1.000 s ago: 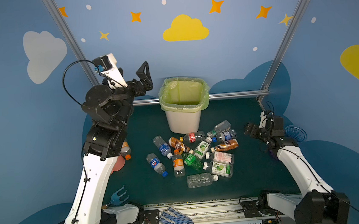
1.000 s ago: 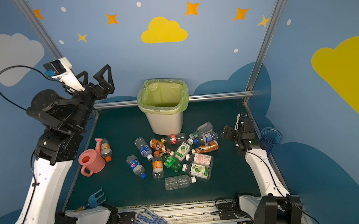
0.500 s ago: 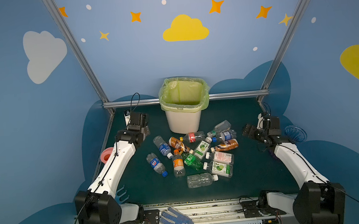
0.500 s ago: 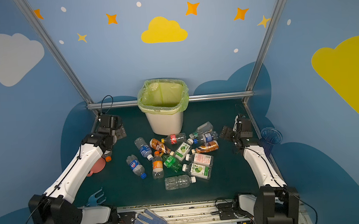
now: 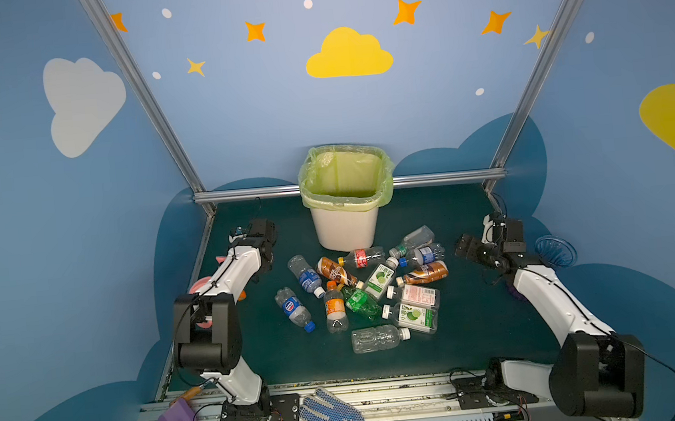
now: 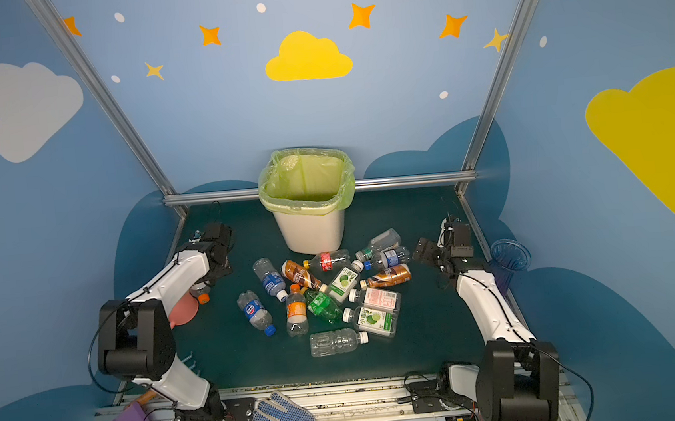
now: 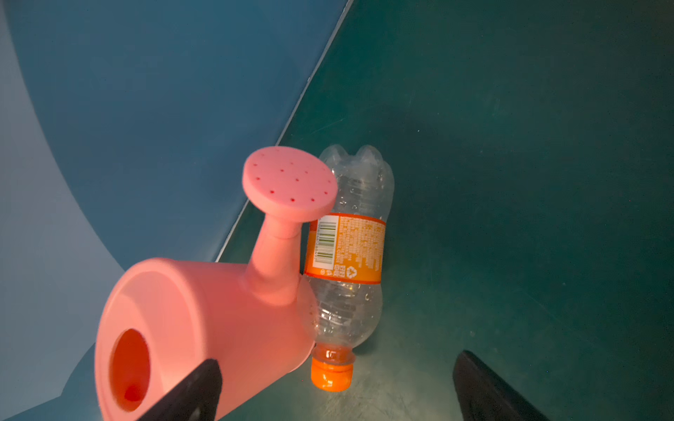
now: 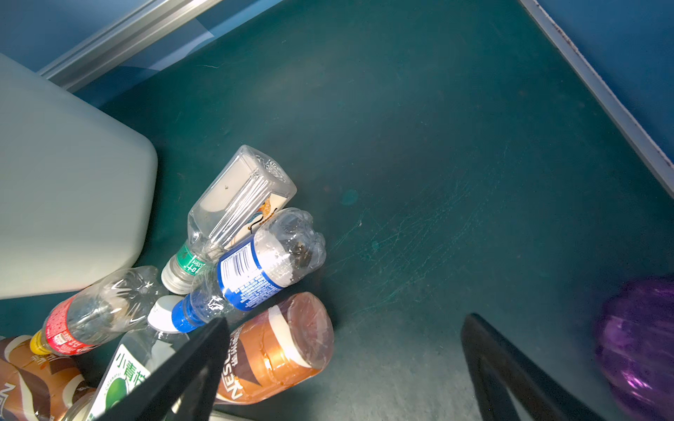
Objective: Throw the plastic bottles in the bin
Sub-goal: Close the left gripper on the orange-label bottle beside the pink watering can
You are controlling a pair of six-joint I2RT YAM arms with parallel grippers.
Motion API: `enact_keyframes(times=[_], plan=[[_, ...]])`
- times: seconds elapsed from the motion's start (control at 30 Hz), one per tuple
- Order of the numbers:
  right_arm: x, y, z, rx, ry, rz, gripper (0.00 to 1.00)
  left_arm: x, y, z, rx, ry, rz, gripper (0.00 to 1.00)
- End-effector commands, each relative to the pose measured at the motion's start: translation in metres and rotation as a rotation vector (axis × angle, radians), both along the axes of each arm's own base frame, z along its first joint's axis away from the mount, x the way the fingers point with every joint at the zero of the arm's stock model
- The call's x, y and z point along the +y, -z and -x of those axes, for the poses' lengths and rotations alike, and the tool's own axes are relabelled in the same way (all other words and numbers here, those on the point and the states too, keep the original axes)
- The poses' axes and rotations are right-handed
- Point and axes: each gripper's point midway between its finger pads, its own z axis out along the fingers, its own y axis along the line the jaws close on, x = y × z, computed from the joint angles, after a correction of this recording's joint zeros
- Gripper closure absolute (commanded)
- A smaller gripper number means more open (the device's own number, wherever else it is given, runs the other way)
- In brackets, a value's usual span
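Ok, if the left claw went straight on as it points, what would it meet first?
Probably the orange-capped bottle, cap end first; the pink watering can beside it could catch one side.

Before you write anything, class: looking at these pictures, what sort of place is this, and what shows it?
Probably a robot test booth, dressed up like a playroom: two arms bolted to a front rail, an aluminium frame, and walls painted with clouds and stars.
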Motion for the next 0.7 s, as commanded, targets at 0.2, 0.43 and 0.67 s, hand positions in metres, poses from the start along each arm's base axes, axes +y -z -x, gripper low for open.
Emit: enact_keyframes(times=[0.2, 0.43, 0.67], plan=[[-0.005, 0.01, 0.001, 0.029, 0.009, 0.011, 0.01, 0.006, 0.019, -0.009, -0.006, -0.05, 0.068, 0.08], [-0.005, 0.015, 0.001, 0.044, 0.009, 0.008, 0.02, 0.009, 0.033, -0.016, 0.025, -0.055, 0.092, 0.14], [-0.009, 0.016, 0.003, 0.049, 0.016, 0.026, 0.02, 0.018, 0.044, -0.018, 0.039, -0.08, 0.105, 0.17]])
